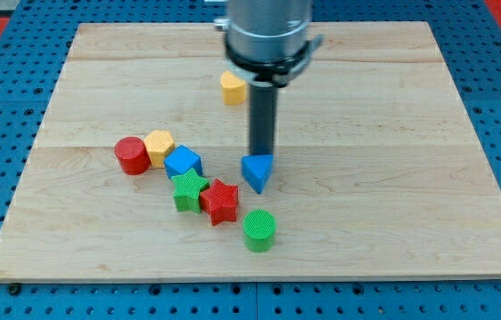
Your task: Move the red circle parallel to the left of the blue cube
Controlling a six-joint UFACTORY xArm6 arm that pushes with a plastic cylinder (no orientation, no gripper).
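The red circle [131, 155] lies at the left of the wooden board [393, 178]. A yellow hexagon [159, 145] touches its right side. The blue cube [183, 164] sits just right of and below the yellow hexagon. My tip [260, 154] stands right of the cluster, directly above and touching the top edge of a blue triangle [258, 172]. The tip is well to the right of the red circle and the blue cube.
A green star [189, 189] and a red star [220, 201] lie below the blue cube. A green circle [259, 230] sits lower right of them. A yellow heart-like block [232, 88] lies near the top, partly behind the arm.
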